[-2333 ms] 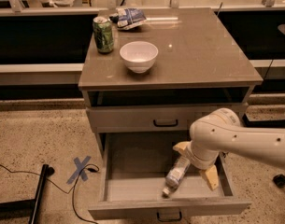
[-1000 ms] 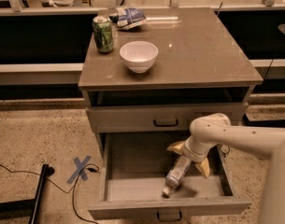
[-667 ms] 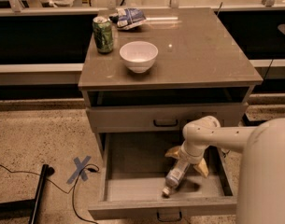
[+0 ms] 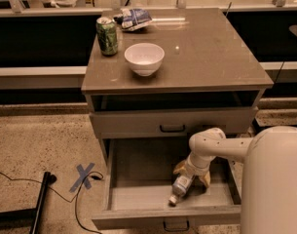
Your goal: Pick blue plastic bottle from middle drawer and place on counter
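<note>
The blue plastic bottle [image 4: 181, 186] lies on the floor of the pulled-out middle drawer [image 4: 138, 177], white cap toward the drawer's front. My gripper [image 4: 192, 174] is down inside the drawer at the bottle's back end. Its tan fingers [image 4: 180, 168] are spread on either side of the bottle, one to its left and one to its right. The white arm reaches in from the right. The counter [image 4: 211, 48] is the grey-brown top of the cabinet above.
On the counter stand a white bowl [image 4: 144, 58], a green soda can [image 4: 107, 35] and a snack bag [image 4: 136, 18] at the back left. The closed upper drawer front [image 4: 172, 123] is above the open drawer. A blue tape cross [image 4: 84, 175] and cables lie on the floor at left.
The gripper has come down and leftward over the bottle's back end, and its fingers now straddle it. The arm fills more of the right side. The bottle has not moved.
</note>
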Robot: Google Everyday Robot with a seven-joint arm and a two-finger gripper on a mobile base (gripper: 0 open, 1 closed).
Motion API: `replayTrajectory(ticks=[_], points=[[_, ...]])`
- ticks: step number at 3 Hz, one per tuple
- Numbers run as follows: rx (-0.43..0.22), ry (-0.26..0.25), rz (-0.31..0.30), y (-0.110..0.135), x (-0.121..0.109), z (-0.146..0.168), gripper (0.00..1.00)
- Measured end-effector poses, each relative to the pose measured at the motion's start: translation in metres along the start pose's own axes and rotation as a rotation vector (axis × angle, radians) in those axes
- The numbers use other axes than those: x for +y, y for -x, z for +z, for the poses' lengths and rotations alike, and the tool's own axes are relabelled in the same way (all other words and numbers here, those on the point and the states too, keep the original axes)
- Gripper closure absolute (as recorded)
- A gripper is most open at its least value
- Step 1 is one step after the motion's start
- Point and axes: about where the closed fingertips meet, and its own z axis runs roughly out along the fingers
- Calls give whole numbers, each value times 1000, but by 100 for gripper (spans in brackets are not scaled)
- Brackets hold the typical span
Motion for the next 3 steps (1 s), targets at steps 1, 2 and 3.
replayTrajectory(ticks=[1,2,3], points=[[-22,-104,-3,-2,-4,-13,42],[-43,-186,-41,6,-14,-31,65],[-80,-271,-61,12,-21,-48,89]])
